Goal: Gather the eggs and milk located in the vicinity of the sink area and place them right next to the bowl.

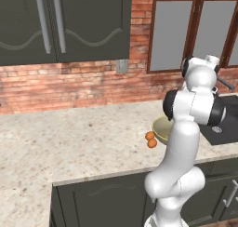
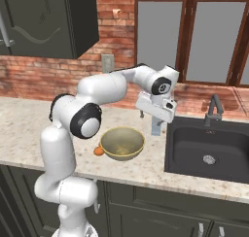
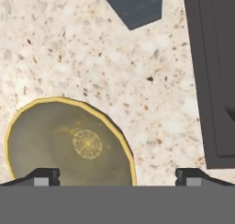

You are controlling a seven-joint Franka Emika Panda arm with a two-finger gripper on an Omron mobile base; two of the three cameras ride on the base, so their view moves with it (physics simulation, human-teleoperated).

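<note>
Two eggs (image 1: 150, 139) lie on the tabletop (image 1: 69, 137) touching the bowl's (image 2: 122, 143) near-left side, apparently delivered. Above the bowl's far-right edge, the claw (image 3: 117, 175) hangs empty, fingers spread wide. The milk (image 3: 133, 5) stands upright just beyond it, between bowl and sink (image 2: 209, 148), nothing intervening. Judgement: the claw must advance farther, then descend.

Two eggs (image 1: 151, 139), one bowl (image 2: 122, 143), one milk carton (image 2: 156, 126), one sink (image 2: 209, 148), one faucet (image 2: 214, 110), one surface (image 1: 69, 137).
</note>
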